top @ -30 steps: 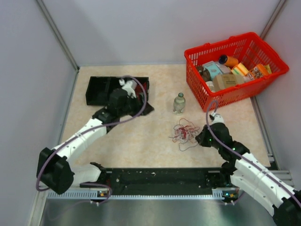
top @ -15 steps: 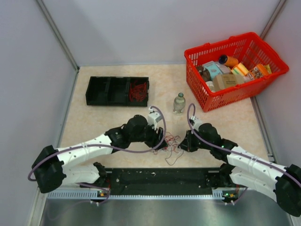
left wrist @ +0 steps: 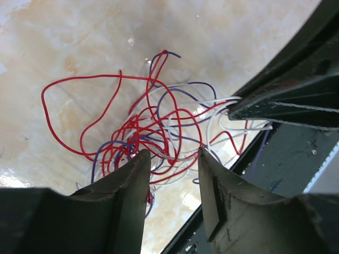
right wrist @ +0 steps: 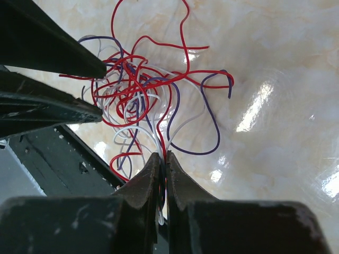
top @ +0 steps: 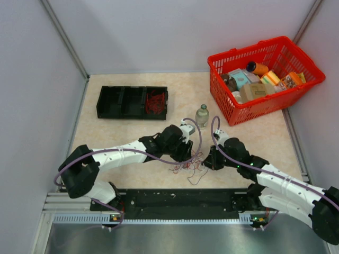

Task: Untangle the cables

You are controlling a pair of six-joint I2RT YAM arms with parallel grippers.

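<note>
- Cables (top: 192, 165): one red/white/blue-grey knot on the bench (top: 106, 132), near the front edge, between the two end effectors. Bottle (top: 202, 115) stands just behind it.
- R end effector (right wrist: 161, 172): clenched, a white strand pinched at the tips on its side of the knot. Can't tell if a 2nd strand is in there too.
- L end effector (left wrist: 172, 177): jaws parted, straddling the dense part of the knot, tips low by the bench. No strand clamped as far as the wrist view shows.
- Step, my read: separate phase. R anchors, L is set up for a 2nd grab point.
- A separate red bunch (top: 154, 101) sits in the rightmost compartment of the black tray (top: 114, 101), so prob. one cable is sorted and the rest are to go.
- Next needs: L to clench on a single colour, not the whole wad. Red looks most exposed. Then pull apart slowly, opp. directions, low over the bench.
- Risk: many crossings under the L jaws, so a multi-strand grab just drags the knot. R's grip is thin and could slip.
</note>
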